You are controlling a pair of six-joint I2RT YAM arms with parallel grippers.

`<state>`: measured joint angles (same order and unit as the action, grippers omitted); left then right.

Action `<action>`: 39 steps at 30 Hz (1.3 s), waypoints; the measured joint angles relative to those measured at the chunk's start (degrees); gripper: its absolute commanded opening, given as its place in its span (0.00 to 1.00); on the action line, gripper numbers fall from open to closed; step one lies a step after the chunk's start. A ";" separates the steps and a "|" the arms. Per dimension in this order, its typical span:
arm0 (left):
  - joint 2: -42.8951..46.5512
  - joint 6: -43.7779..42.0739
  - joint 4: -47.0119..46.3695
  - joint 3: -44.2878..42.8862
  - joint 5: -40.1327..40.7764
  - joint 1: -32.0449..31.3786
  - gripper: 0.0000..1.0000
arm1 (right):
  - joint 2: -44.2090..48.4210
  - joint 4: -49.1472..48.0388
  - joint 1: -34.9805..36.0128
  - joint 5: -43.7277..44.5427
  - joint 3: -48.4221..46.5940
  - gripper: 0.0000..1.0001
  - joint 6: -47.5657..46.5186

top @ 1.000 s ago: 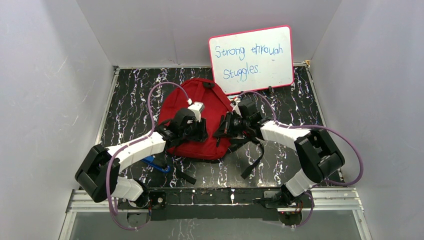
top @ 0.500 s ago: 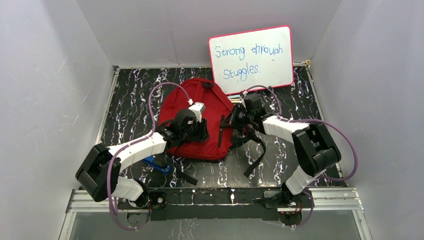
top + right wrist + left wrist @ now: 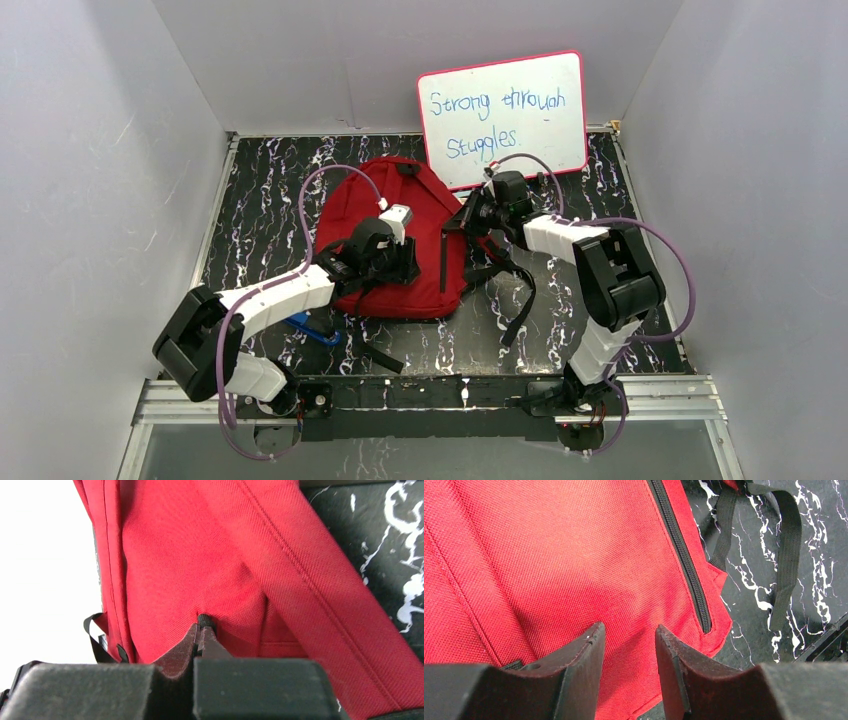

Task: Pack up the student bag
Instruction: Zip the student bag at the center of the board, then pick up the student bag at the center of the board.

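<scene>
The tabletop [image 3: 260, 200] is black with white veining and fills the floor between pale walls. The bag [image 3: 420, 210] lies flat at its middle, red, its top toward the back wall and its bottom edge toward the arm bases. A whiteboard [image 3: 505, 115] with a pink rim leans on the back wall just behind the bag's right shoulder, with "Strong through Stuggles" in blue handwriting.

The left arm reaches in from the near left, and its end effector [image 3: 626, 630] hangs over the lower front of the bag. Its jaws are partly spread, with only red fabric showing in the gap; whether they touch the cloth cannot be told. The right arm bends in from the near right to the bag's upper right edge. There its end effector [image 3: 202, 627] is pressed together, pinching a small black tab [image 3: 205, 619] that sticks out of the red fabric.

Black straps [image 3: 520, 300] trail from the bag's right side over the tabletop. A black zipper [image 3: 681, 555] runs down the front panel to end near the lower right corner. A small blue thing [image 3: 318, 333] lies on the tabletop under the left arm, beside the bag's lower left corner.
</scene>
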<state>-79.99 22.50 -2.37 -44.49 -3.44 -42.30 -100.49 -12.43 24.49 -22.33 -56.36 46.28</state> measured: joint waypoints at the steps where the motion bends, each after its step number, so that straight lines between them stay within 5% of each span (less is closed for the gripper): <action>1: -0.07 0.00 -0.17 0.04 0.00 -0.04 0.40 | -0.26 -0.24 -0.17 0.07 -0.33 0.00 -0.04; 16: -0.52 0.00 -0.17 0.33 -0.11 -0.22 0.40 | -5.44 -6.29 -2.40 -3.85 -4.87 0.00 -1.70; 22: -0.83 0.17 0.52 0.98 -0.37 -0.46 0.41 | -5.79 -6.71 -2.49 -4.35 -6.78 0.29 -3.93; 27: 0.76 2.08 3.02 0.76 1.84 -0.66 0.46 | -4.39 -6.80 -3.65 -2.38 -6.82 0.41 -7.10; 39: -4.15 11.30 6.86 -15.47 9.40 7.39 0.79 | 14.10 -1.36 -4.11 3.93 -2.38 0.47 -15.21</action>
<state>-84.14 33.80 4.49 -59.96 5.96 -34.92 -86.39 -13.78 20.38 -18.39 -58.74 31.07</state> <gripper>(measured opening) 0.736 0.460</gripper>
